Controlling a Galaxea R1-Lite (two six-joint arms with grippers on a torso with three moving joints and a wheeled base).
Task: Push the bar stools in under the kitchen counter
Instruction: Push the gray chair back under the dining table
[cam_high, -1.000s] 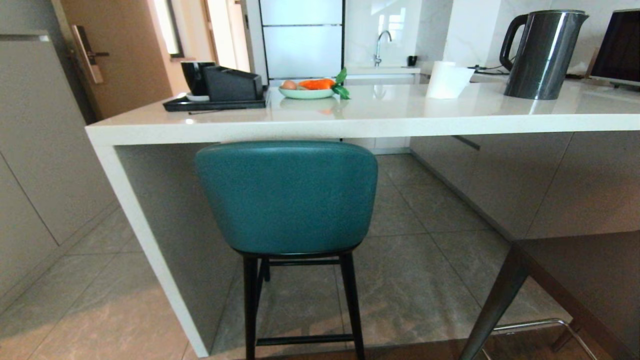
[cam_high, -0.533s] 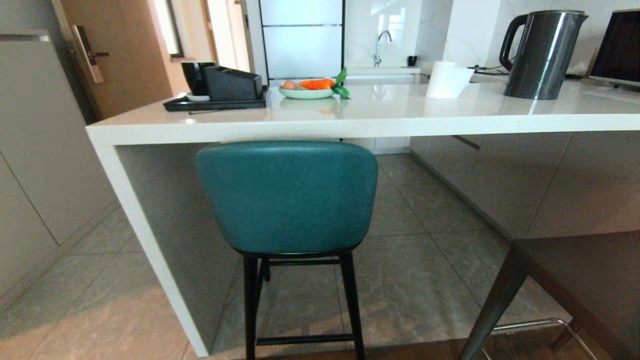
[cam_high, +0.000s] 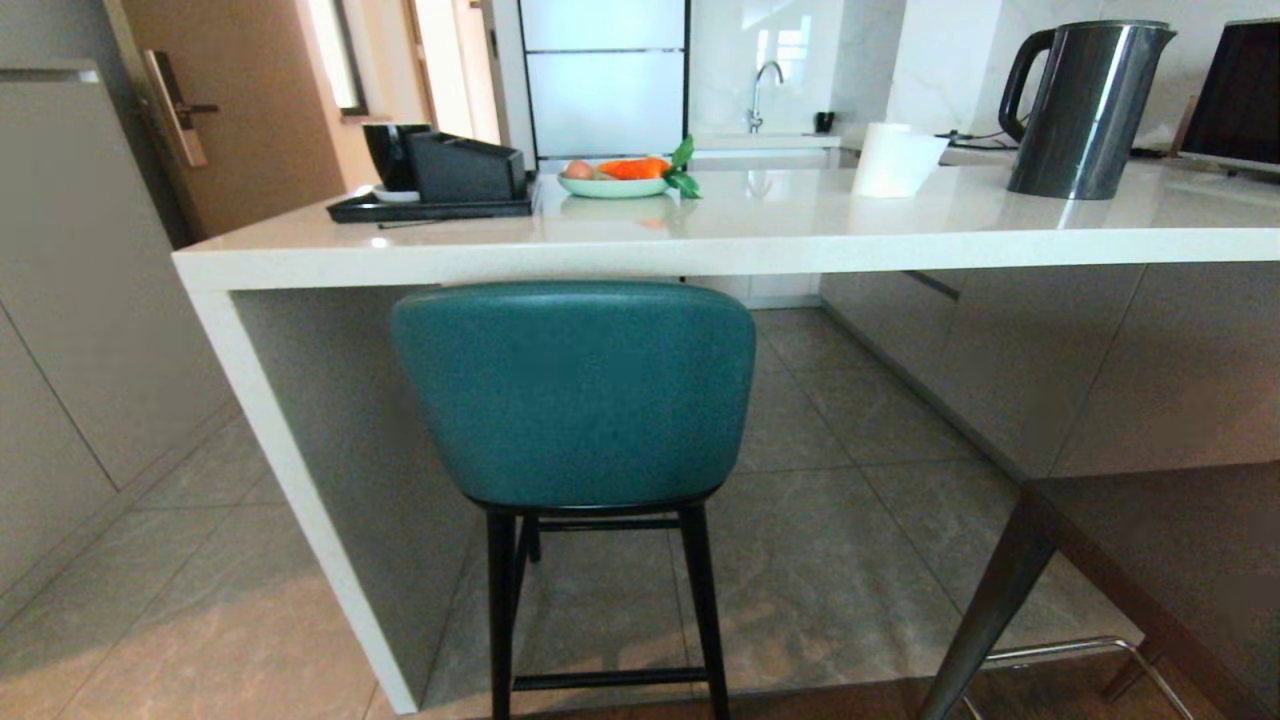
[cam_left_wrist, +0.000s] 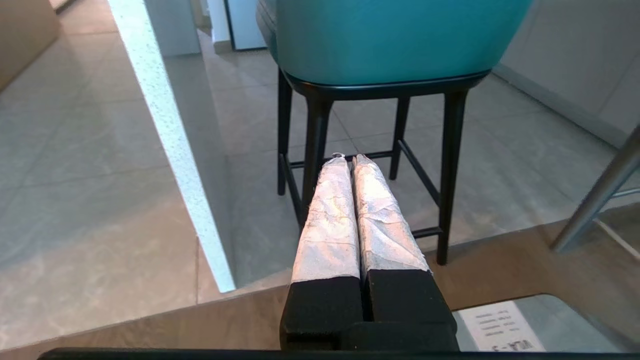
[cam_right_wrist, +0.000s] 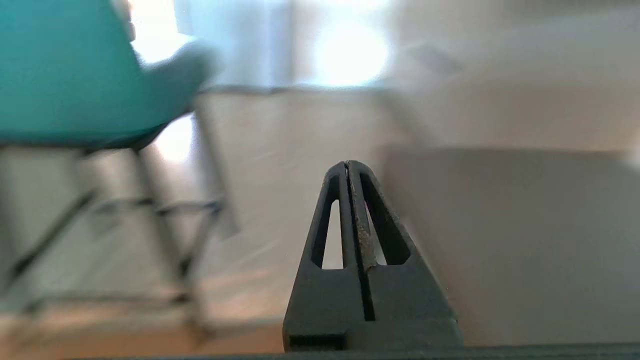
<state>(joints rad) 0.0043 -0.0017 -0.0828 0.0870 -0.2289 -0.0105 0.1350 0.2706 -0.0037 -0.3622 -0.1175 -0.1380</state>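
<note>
The teal bar stool (cam_high: 575, 395) stands on thin black legs with its back just below the front edge of the white kitchen counter (cam_high: 700, 245), beside the slab end leg (cam_high: 300, 490). The dark grey bar stool (cam_high: 1170, 570) fills the lower right corner, out from the counter, its chrome footrest (cam_high: 1080, 655) showing. Neither arm appears in the head view. My left gripper (cam_left_wrist: 349, 159) is shut and empty, held low behind the teal stool (cam_left_wrist: 390, 45). My right gripper (cam_right_wrist: 347, 164) is shut and empty, to the right of the teal stool (cam_right_wrist: 70, 70).
On the counter stand a black tray with a box (cam_high: 440, 185), a plate of fruit (cam_high: 615, 180), a white paper roll (cam_high: 895, 158) and a dark kettle (cam_high: 1085, 105). Grey cabinet fronts (cam_high: 1100, 370) close the space under the counter on the right. Tiled floor (cam_high: 840, 560) lies around the stools.
</note>
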